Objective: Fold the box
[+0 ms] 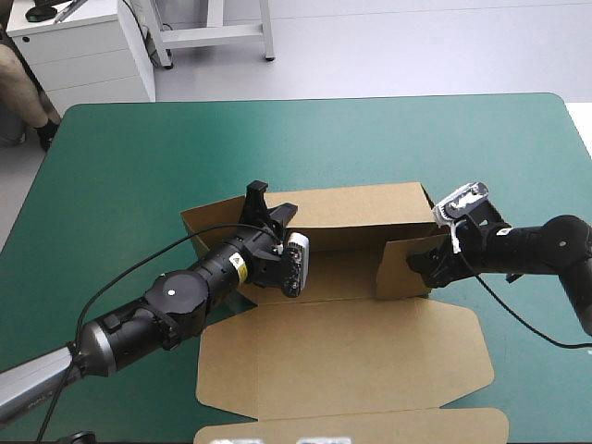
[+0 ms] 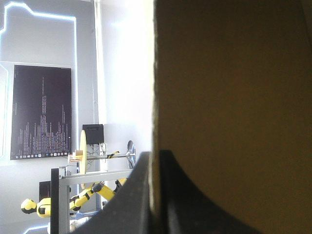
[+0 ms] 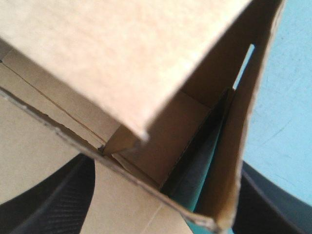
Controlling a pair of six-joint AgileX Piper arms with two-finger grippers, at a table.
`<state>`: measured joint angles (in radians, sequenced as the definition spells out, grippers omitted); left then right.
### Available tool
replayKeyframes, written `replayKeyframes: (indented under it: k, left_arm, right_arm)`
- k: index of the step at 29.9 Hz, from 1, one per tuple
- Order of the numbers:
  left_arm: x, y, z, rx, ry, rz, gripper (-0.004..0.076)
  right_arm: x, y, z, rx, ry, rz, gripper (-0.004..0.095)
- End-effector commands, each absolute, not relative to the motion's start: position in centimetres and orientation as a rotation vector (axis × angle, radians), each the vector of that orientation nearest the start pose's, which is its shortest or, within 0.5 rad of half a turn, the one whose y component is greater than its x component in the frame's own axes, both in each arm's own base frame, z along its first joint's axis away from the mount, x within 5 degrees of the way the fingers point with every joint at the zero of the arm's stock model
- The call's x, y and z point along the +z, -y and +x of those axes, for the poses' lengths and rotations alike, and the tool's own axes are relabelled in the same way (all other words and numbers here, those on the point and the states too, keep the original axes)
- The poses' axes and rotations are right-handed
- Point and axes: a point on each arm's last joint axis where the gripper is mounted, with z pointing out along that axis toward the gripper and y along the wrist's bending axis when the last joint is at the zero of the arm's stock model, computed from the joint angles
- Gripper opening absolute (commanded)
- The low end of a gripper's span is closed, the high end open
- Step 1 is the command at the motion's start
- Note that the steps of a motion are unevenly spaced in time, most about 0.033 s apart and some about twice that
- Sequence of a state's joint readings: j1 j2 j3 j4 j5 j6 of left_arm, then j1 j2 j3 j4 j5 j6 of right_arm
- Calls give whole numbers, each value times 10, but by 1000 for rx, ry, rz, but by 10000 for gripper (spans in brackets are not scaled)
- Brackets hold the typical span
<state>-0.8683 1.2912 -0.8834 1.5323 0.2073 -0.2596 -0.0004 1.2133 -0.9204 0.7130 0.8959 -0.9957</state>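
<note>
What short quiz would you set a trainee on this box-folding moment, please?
1. True or false: the lid of the box lies flat on the table.
2. The left tool is: A open above the lid; B shut on the box; C clear of the box.
3. Fill in: the right tool, astride the end flap, is ___.
Key: 1 true; 2 B; 3 open.

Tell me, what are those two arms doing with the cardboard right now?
Left tool shut on box, at its far wall. Right tool open, astride the raised right flap. Lid flat. Nothing in the way.
</note>
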Motion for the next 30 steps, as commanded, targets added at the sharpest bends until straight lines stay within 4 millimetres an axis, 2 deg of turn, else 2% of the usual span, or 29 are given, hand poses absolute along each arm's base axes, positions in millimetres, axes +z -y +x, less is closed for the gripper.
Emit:
replayKeyframes:
  k: [1,9,15,19,22,26,30]
  left_arm:
    - [337,207,197,454,-1000,1564,-4]
    - [337,207,196,439,-1005,1560,-4]
    - [336,208,196,398,-1034,1545,-3]
    - [336,209,194,380,-1023,1550,-4]
    - [336,209,194,378,-1022,1550,-4]
    - [336,209,194,376,-1020,1551,-4]
    - [336,212,192,345,-996,1562,-4]
  right_arm:
    - [320,-50,237,474,-2168,-743,656]
    - [318,-69,244,452,-2109,-789,656]
    - [323,-74,251,385,-2054,-711,640]
    - [322,-71,251,345,-2068,-714,454]
    - [320,-71,250,347,-2086,-731,217]
    - [318,-73,247,380,-2108,-764,-22]
    - [318,-73,246,389,-2114,-771,-14]
